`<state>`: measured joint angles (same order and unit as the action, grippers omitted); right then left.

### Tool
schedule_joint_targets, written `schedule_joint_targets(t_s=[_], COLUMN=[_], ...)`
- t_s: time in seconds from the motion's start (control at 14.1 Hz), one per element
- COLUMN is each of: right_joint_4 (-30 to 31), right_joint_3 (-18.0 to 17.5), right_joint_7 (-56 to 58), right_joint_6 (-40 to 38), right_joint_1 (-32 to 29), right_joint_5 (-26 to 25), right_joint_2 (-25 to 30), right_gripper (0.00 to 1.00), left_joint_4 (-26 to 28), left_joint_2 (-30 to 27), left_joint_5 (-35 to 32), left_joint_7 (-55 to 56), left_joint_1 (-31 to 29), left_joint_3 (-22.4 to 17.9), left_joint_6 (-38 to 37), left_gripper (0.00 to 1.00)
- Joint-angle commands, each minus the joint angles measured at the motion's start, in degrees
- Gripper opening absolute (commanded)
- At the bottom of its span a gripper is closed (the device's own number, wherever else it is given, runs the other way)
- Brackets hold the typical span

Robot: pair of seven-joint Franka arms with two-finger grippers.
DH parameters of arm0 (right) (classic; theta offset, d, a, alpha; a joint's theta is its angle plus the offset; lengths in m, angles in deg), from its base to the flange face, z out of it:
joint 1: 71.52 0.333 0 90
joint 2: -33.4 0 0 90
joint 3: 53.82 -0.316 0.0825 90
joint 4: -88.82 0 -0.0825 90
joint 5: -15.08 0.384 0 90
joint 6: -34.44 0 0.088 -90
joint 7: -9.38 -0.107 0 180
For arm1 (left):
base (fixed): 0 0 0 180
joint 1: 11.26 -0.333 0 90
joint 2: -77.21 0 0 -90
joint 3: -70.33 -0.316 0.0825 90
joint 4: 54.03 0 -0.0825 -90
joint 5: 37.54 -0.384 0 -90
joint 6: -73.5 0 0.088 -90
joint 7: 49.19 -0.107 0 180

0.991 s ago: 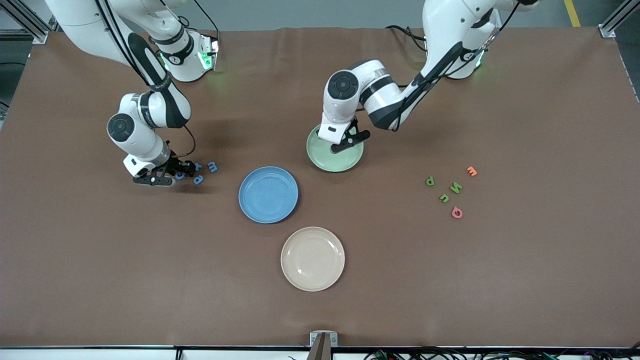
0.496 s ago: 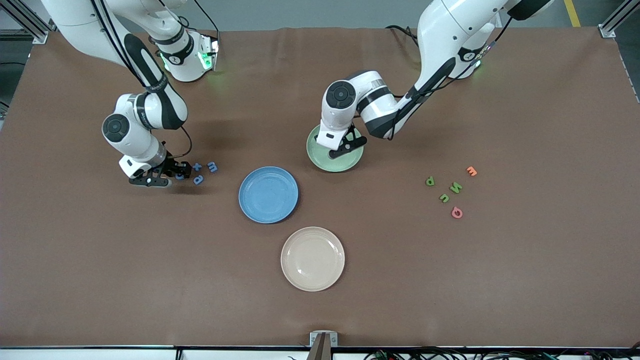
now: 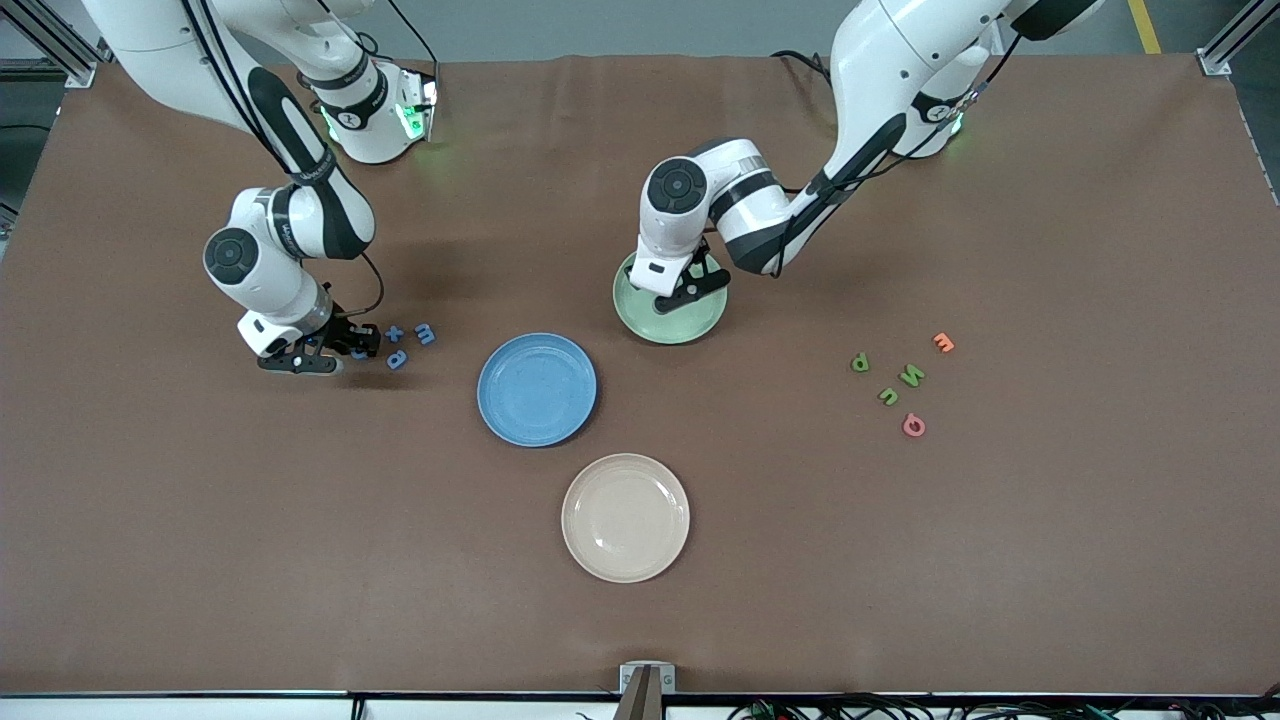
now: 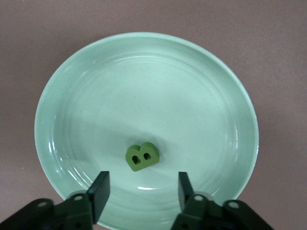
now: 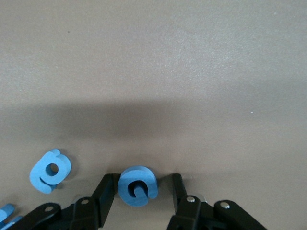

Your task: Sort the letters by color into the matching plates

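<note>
Brown matting covers the table [image 3: 700, 620], with three plates near its middle: a green plate [image 3: 690, 325] closest to the robots' bases, a blue plate [image 3: 537, 389] nearer the front camera, and a cream plate [image 3: 625, 517] nearest of all.

Left gripper [image 4: 142, 188] hangs low over the green plate with its fingers apart and nothing between them. A green B [image 4: 142, 156] lies loose on the plate just past the fingertips, apart from both.

Right gripper [image 5: 143, 188] is down at the table toward the right arm's end, its fingers either side of a blue G [image 5: 137, 185]. The fingers are still open around the letter, with a clear gap at the right finger. Beside it lie a blue P [image 3: 397, 358], a blue plus-shaped piece [image 3: 395, 333] and a blue E [image 3: 425, 333], all on the mat.

Toward the left arm's end sit a green P [image 3: 860, 362], green W [image 3: 911, 376] and green U [image 3: 888, 396], with an orange E [image 3: 943, 342] and a red Q [image 3: 913, 425] among them. The blue plate and cream plate hold no letters.
</note>
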<state>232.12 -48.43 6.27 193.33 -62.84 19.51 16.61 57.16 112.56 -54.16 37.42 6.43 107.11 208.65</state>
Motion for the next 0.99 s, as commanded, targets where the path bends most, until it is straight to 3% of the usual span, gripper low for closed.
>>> schedule_joint_targets(t_s=[0.0,0.35,0.64,0.92], right_joint_4=[-0.6,-0.8,-1.3,-2.7], right_joint_3=[-0.4,-0.4,-0.4,-0.6], right_joint_7=[0.7,0.6,-0.1,-1.3], right_joint_6=[0.2,0.2,-0.3,-0.9], right_joint_1=[-0.5,-0.4,-0.2,0.2], right_joint_5=[0.4,0.5,0.5,0.8], right_joint_2=[-0.9,-0.9,-0.9,-0.3], right_gripper=[0.50,0.41,0.03,0.00], left_joint_4=[0.4,0.3,0.3,1.0], left_joint_2=[-2.1,-7.6,-11.8,-12.3], left_joint_5=[-1.3,-1.2,0.2,0.3], left_joint_7=[1.5,-4.0,-18.3,-29.1], left_joint_1=[-0.7,-7.2,-14.0,-23.6], left_joint_3=[0.1,0.4,0.9,3.3], left_joint_6=[-0.5,-3.2,-7.8,-8.3], left_gripper=[0.99,0.99,0.99,0.99])
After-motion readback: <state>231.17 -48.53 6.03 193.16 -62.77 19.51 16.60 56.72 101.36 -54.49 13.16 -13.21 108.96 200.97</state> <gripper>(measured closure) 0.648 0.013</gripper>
